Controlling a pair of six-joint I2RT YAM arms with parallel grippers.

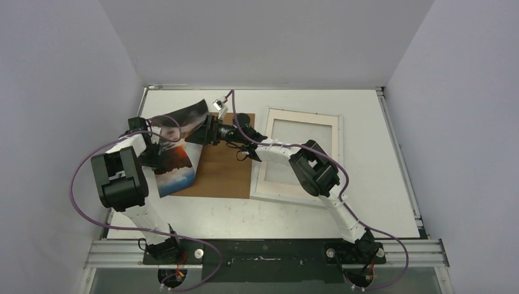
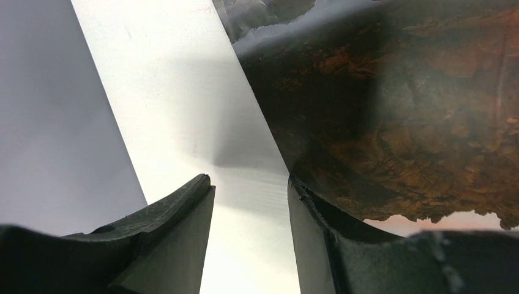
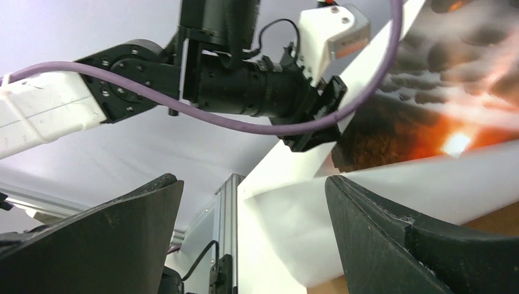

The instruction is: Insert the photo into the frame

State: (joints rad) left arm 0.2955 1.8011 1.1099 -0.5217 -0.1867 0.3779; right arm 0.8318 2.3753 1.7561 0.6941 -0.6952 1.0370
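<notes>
Task at early stage: photo not yet in frame.
- Worktop: bare room near and right of frame; walls close at left and far side.
- Frame: flat, right of centre; right arm crosses its whole width.
- Brown backing board: just left of frame.
- Photo: left, curled up off board, close to left wall.
- Left claw: part shut, one finger against print edge.
- Right claw: spread wide at middle of photo's right edge, grasping nothing.
- Remaining, by judgement: grasp photo, carry it right, lay it in frame.

My top camera looks steeply down from high behind the near edge over the whole white surface; my two wrist cameras, far closer, share the curled dark sunset photo print.
</notes>
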